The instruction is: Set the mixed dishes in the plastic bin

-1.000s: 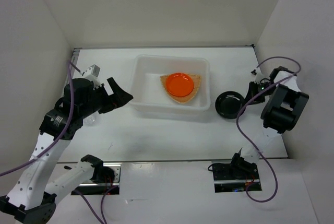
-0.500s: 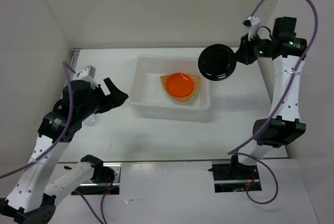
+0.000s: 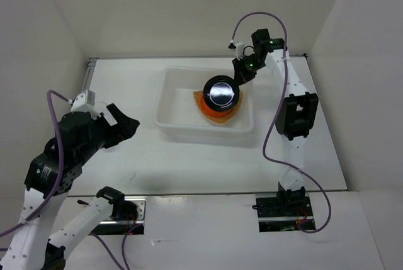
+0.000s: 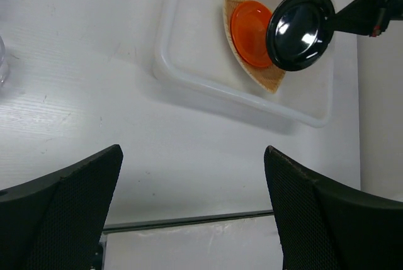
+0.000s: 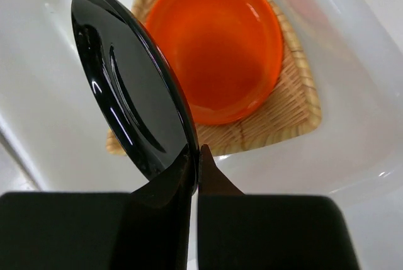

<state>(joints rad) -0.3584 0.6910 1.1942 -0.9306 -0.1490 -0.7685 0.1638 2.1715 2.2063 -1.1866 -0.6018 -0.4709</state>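
The plastic bin [image 3: 169, 107] stands at the table's middle back. In it lies the tan woven plate [image 3: 220, 118] with the orange dish [image 3: 201, 101] on top. My right gripper [image 3: 241, 76] is shut on the rim of the black dish [image 3: 221, 92] and holds it tilted above the orange dish [image 5: 220, 50] and woven plate [image 5: 286, 119]; the black dish [image 5: 126, 87] is pinched at my right gripper [image 5: 196, 163]. My left gripper [image 3: 129, 125] is open and empty, left of the bin. The clear cup [image 4: 2, 62] barely shows at the left wrist view's left edge.
White walls enclose the table on three sides. The left wrist view shows the bin [image 4: 165, 62], the black dish [image 4: 301, 29] and bare table between the open left gripper [image 4: 192, 207] and the bin. The arm bases sit at the near edge.
My right gripper lifted the black dish from the table right of the bin and carried it over the bin. My left arm drew back to the left and nearer.
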